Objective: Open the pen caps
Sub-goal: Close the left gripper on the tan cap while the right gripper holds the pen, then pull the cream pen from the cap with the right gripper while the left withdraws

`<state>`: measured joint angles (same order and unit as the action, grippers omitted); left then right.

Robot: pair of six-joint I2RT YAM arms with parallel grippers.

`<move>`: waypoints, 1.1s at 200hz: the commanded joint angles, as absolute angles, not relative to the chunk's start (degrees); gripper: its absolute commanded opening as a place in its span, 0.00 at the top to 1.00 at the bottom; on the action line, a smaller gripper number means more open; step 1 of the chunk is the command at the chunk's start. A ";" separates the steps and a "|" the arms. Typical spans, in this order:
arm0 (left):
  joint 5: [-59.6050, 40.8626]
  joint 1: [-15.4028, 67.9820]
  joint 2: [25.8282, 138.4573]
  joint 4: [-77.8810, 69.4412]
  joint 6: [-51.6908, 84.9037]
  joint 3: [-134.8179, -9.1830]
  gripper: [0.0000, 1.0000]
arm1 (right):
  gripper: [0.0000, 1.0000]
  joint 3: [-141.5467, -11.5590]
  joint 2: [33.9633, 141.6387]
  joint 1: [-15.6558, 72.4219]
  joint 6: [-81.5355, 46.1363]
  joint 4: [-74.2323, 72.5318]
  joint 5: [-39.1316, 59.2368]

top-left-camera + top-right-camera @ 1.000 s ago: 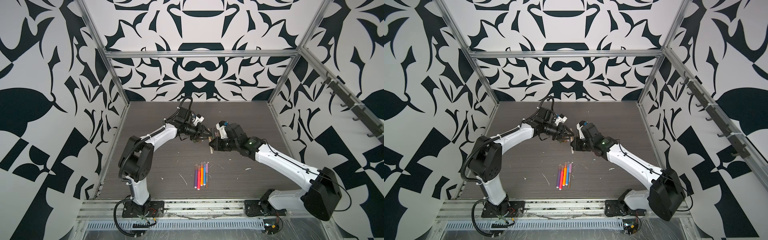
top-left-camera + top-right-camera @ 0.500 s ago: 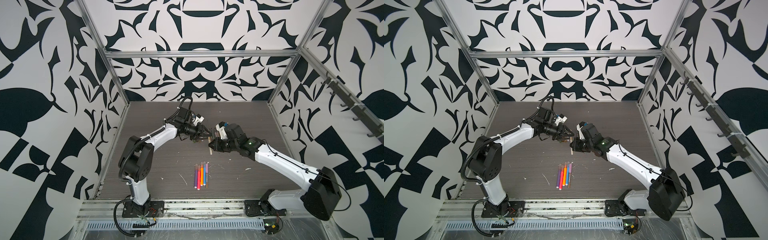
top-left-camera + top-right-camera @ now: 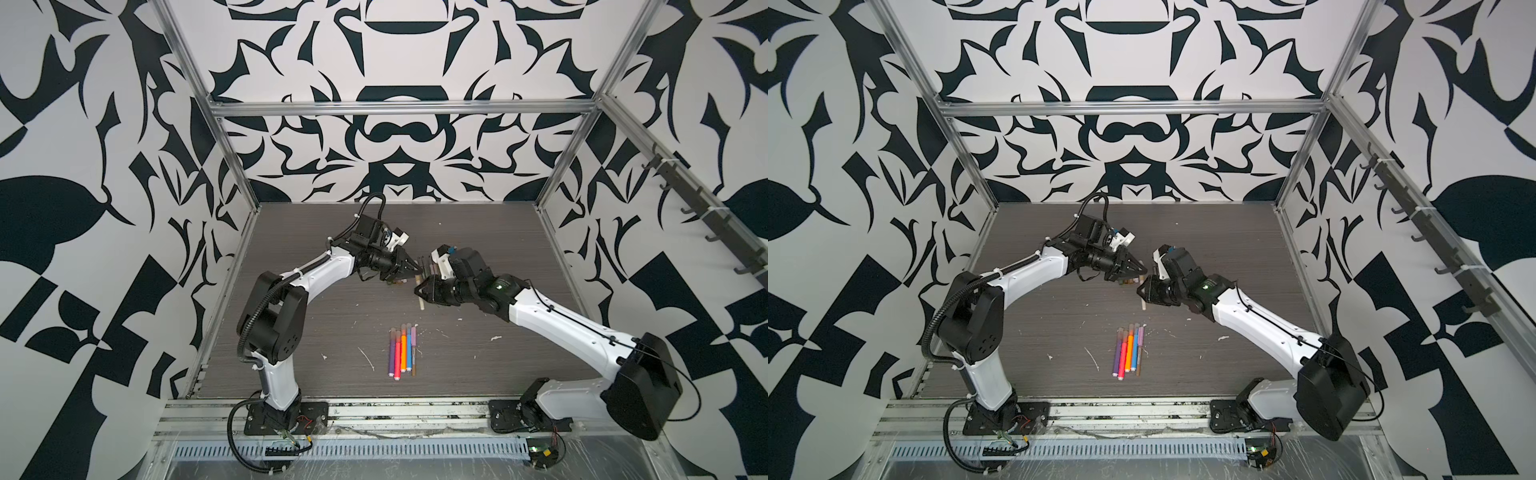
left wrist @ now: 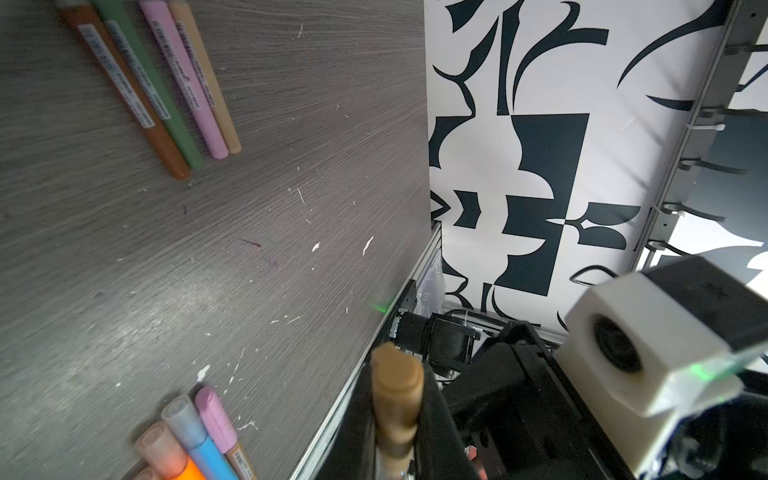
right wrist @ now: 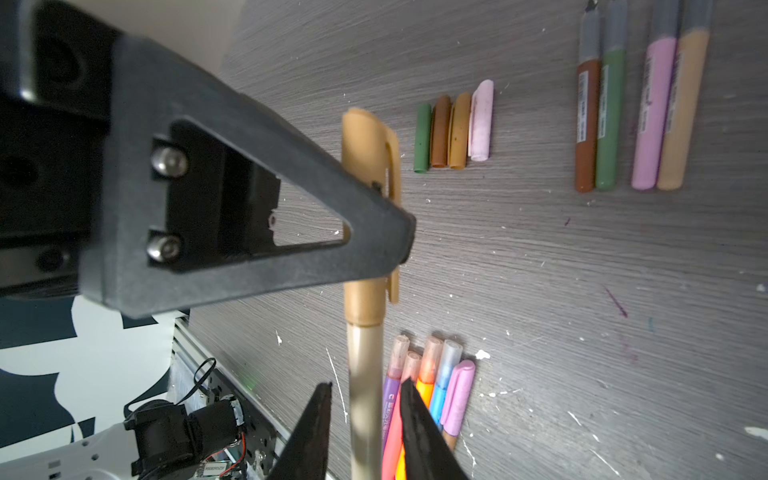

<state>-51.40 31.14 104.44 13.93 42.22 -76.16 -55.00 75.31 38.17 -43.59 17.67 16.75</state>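
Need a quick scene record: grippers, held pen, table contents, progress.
left gripper: shut on the tan cap
right gripper: open, jaws either side of the tan pen
tan cap: not yet off its pen
loose caps: four in a row on the table; green, brown, tan, pink
uncapped pens: four side by side; brown, green, pink, tan
capped pens: five side by side, nearer the robot bases
progress: four opened, one underway, five capped

Four loose opaque plastic caps (image 5: 459,131) — green, brown, tan, pink. Four uncapped slim pens (image 5: 652,112) in the same colours. Four thick bright markers (image 5: 449,363) under four translucent caps (image 5: 431,353) — plus one slim lilac-capped pen (image 5: 459,390). One slim tan pen (image 5: 363,395) wearing its tan cap (image 5: 363,141).
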 commanded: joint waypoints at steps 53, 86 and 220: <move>-52.39 31.20 103.36 14.32 41.33 -76.94 1.00 | 0.79 -55.99 76.46 37.97 -44.03 16.70 16.48; -52.76 31.12 103.10 14.37 41.14 -77.18 1.00 | 1.00 -54.22 76.53 38.10 -44.85 16.96 17.46; -35.96 18.17 101.78 26.02 33.15 -79.14 1.00 | 1.00 -34.96 46.79 42.59 -55.59 25.02 12.56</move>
